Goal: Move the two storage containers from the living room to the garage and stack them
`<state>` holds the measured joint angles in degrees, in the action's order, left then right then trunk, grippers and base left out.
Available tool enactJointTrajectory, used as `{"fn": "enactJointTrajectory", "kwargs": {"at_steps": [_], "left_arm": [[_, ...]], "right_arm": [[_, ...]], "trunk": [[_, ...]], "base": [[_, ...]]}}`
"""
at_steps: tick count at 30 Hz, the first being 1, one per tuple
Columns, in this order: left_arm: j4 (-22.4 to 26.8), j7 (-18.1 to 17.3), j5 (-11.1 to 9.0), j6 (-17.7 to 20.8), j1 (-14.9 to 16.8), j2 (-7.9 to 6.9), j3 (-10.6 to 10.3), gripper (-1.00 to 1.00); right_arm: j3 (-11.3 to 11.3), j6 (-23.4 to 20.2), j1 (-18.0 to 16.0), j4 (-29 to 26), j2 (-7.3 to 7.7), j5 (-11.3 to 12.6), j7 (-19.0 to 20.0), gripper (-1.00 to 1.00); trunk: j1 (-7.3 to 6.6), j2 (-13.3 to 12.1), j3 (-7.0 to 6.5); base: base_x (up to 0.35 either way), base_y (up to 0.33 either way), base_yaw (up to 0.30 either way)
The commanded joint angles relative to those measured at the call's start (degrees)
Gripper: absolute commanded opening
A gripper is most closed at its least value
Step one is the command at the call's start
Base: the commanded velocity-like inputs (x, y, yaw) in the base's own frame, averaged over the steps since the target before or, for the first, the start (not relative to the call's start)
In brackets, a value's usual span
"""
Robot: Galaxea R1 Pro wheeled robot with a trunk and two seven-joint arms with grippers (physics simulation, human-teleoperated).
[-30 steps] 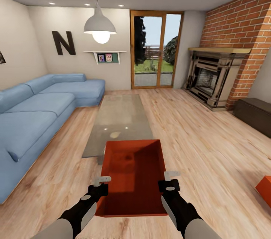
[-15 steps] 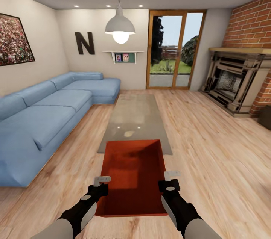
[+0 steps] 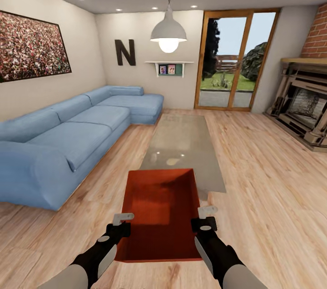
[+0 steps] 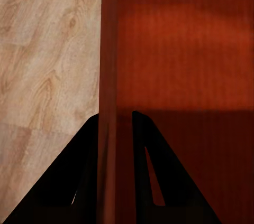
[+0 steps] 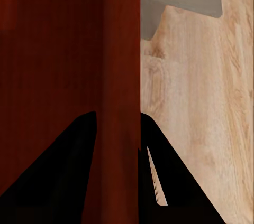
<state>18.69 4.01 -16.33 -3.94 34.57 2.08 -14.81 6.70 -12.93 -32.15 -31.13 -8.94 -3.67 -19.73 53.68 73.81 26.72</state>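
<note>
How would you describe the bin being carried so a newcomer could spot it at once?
Start at the long blue sofa, then the grey coffee table beside it. Nearer the camera, an orange-red storage container hangs between the left tool and right tool, each clamping a side wall. It is the sole red, lidless tray.

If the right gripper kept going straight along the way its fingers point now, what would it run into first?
The right gripper is already clamped on the side wall of the storage container, so that wall lies along its line. Beyond the container, the low glass coffee table looks like the next thing ahead, though depth is hard to judge.
</note>
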Motion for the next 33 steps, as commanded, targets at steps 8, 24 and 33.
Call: {"fn": "enactJointTrajectory", "kwargs": {"at_steps": [8, 24, 33], "left_arm": [[-0.09, 0.64, -0.41, -0.21, 0.06, 0.05, -0.35, -1.0], [-0.13, 0.64, -0.42, -0.21, 0.06, 0.03, -0.35, -1.0], [-0.12, 0.64, -0.39, -0.22, 0.06, 0.03, -0.38, -1.0]], "right_arm": [[0.15, -0.26, -0.02, -0.16, -0.19, 0.33, 1.44, -1.0], [0.15, -0.26, -0.02, -0.14, -0.2, 0.33, 1.44, -1.0], [0.15, -0.26, -0.02, -0.09, -0.2, 0.33, 1.44, -1.0]], "trunk": [[0.0, 0.04, 0.06], [0.0, 0.04, 0.06], [0.0, 0.04, 0.06]], "base": [[0.0, 0.0, 0.277], [0.0, 0.0, 0.277], [0.0, 0.0, 0.277]]}}
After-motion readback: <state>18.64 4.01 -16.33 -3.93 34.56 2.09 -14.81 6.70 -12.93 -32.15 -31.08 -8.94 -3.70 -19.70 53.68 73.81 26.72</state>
